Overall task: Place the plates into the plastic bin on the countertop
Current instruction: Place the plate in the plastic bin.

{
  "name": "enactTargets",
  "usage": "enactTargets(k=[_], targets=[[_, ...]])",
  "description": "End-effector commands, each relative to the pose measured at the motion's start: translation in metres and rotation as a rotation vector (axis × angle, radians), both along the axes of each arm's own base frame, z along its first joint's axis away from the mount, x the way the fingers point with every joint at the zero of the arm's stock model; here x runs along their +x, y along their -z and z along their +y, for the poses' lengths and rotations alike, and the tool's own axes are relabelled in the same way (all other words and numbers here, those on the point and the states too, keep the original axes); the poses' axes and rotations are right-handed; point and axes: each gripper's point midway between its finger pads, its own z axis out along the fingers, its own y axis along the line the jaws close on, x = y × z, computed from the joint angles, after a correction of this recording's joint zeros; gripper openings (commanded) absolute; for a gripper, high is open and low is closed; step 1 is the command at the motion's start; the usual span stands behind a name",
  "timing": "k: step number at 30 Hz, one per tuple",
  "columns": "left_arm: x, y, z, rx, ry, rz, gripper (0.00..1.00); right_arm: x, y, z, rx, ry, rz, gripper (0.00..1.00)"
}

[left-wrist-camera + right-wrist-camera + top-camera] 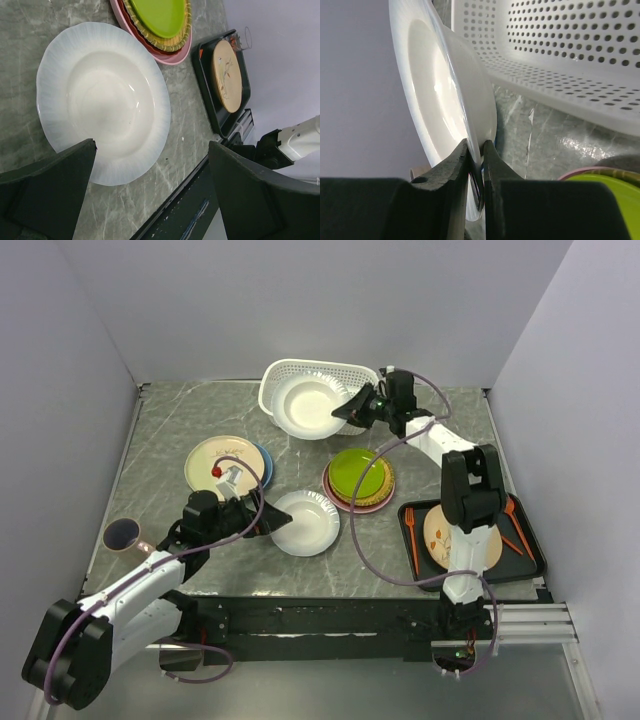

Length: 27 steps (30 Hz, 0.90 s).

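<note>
The white plastic bin (290,372) stands at the back of the countertop (170,430). My right gripper (347,408) is shut on the rim of a white plate (308,405) and holds it tilted, partly over the bin's front wall. In the right wrist view the fingers (455,170) pinch that plate (440,85) beside the bin (560,55). My left gripper (258,516) is open, raised over a second white plate (308,524); one finger (50,190) shows at its edge (100,100). A lime green plate (358,472) tops a stack. A cream plate (222,462) lies on a blue one.
A black tray (520,562) at the right holds a brown plate (440,536) and orange forks (411,530). A mug (124,535) stands at the left edge. Grey walls close in the left, back and right sides.
</note>
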Motion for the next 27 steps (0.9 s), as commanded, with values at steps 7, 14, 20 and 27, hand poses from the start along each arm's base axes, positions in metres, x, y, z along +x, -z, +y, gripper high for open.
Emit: enactTargets(k=[7, 14, 20, 27], targets=[[0.008, -0.014, -0.008, -0.017, 0.026, -0.055, 0.99, 0.04, -0.097, 0.001, 0.12, -0.025, -0.227, 0.0], [0.008, -0.012, -0.011, -0.003, 0.042, -0.061, 0.99, 0.064, -0.088, 0.001, 0.138, -0.002, -0.205, 0.0], [0.007, -0.017, -0.011, -0.012, 0.039, -0.071, 0.99, 0.077, -0.087, 0.001, 0.126, 0.019, -0.206, 0.0], [0.005, -0.013, -0.01, 0.0, 0.036, -0.061, 0.99, 0.085, -0.096, 0.003, 0.13, 0.027, -0.23, 0.0]])
